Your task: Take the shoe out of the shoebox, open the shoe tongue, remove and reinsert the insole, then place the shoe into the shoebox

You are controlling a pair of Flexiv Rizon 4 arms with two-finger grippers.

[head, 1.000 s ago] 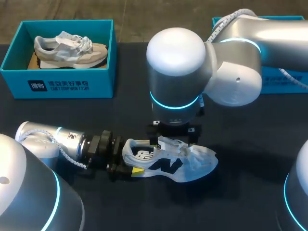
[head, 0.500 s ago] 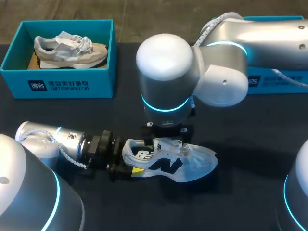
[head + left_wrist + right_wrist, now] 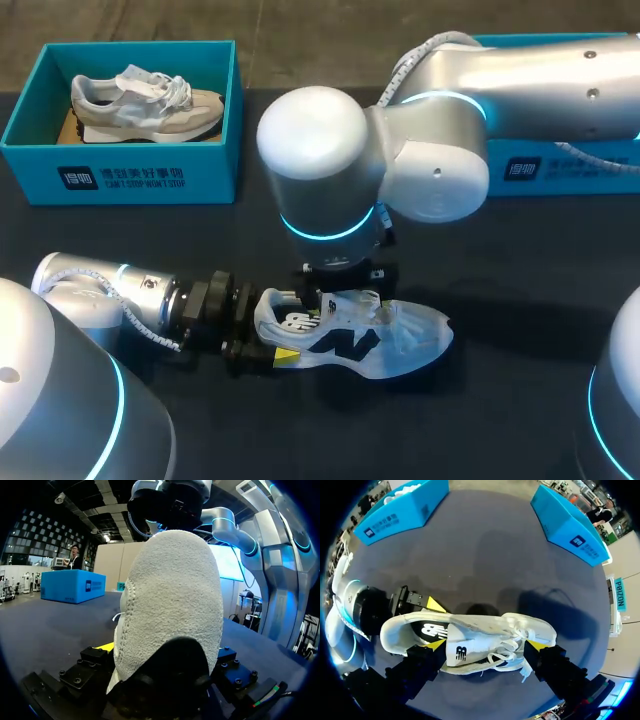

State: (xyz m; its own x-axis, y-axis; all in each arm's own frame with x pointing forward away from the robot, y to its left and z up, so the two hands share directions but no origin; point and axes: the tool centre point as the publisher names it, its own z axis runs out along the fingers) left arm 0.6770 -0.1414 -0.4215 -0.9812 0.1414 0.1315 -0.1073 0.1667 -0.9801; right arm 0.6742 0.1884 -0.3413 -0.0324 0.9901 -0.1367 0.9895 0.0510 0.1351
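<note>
Gripping the white sneaker (image 3: 355, 340) by its heel with the left end effector (image 3: 268, 328), closed on it from both sides, sole down on the table (image 3: 500, 260) (dark logo on its side). Hovering above the laces with the right end effector (image 3: 485, 645), spread wide, holding nothing. Dark print on the teal shoebox (image 3: 120, 175) behind.

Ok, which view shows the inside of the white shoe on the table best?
The right wrist view: it looks straight down into the white shoe, so its opening and tongue show. The head view has my right arm partly covering the opening; the left wrist view shows only the heel.
</note>
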